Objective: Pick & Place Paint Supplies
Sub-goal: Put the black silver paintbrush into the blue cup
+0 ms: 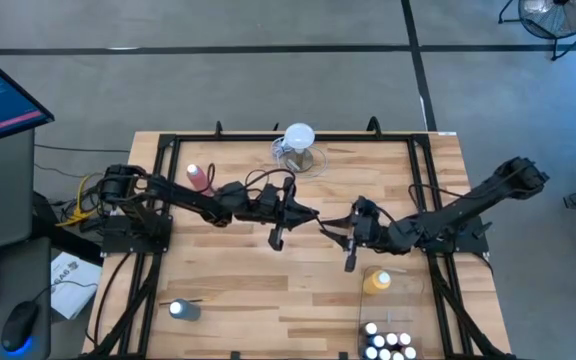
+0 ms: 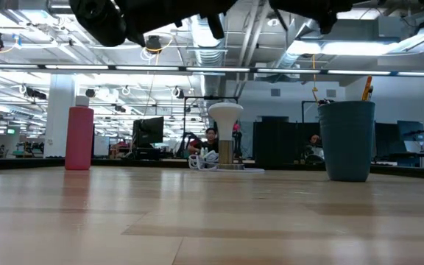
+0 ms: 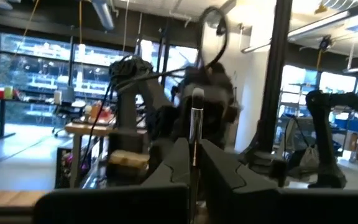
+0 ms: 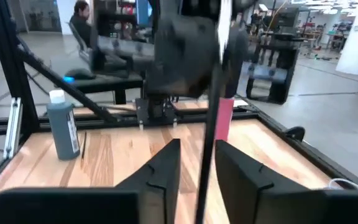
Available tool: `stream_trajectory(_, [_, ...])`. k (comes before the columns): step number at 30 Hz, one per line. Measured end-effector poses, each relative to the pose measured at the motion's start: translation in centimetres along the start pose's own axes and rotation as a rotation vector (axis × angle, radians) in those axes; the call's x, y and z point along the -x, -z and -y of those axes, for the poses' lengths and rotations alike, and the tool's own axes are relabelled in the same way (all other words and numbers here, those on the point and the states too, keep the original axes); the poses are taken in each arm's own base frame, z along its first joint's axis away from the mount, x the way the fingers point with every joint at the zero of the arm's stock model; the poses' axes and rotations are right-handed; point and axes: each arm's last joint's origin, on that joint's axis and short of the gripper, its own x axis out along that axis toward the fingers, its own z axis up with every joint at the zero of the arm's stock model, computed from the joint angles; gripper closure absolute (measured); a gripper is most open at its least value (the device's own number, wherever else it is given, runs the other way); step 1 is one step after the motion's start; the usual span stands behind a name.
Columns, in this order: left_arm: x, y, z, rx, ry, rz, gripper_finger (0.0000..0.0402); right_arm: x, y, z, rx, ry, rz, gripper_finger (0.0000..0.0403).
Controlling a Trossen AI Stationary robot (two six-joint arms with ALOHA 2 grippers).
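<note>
Looks like a mid-air handoff over the middle of the tabletop. The left gripper is clamped on a thin paintbrush. The right gripper has its fingers slightly parted around the same brush. Risk, I'd guess: if the arms drift apart before the right fully lets go, the brush twists or drops.

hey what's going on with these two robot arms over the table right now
The two arms meet above the middle of the table, passing a thin dark paintbrush between them. The left gripper is shut on the brush, while the right gripper has its fingers parted around the same brush, apparently letting go. On the table sit a pink-red bottle, a blue bottle, a yellow bottle, small white-capped bottles and a clear jug.
</note>
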Motion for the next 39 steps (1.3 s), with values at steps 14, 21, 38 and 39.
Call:
stream_trajectory(14, [-0.2,1.4,0.7,0.022,0.275,-0.21,0.0401,3.0,-2.1,0.1,-0.101,-0.023,0.03,0.0206])
stream_trajectory(21, [0.0,1.8,1.5,0.03,0.467,-0.254,0.0401,1.4,-1.7,0.3,-0.128,-0.267,0.021,0.0182])
stream_trajectory(38, [0.0,1.8,1.7,0.031,0.47,-0.257,0.0401,-2.7,-0.3,0.4,-0.117,-0.4,0.149,0.0195])
stream_trajectory(39, [0.0,1.8,1.7,0.031,0.47,-0.258,0.0401,-2.7,-0.4,0.4,-0.116,-0.412,0.151,0.0195])
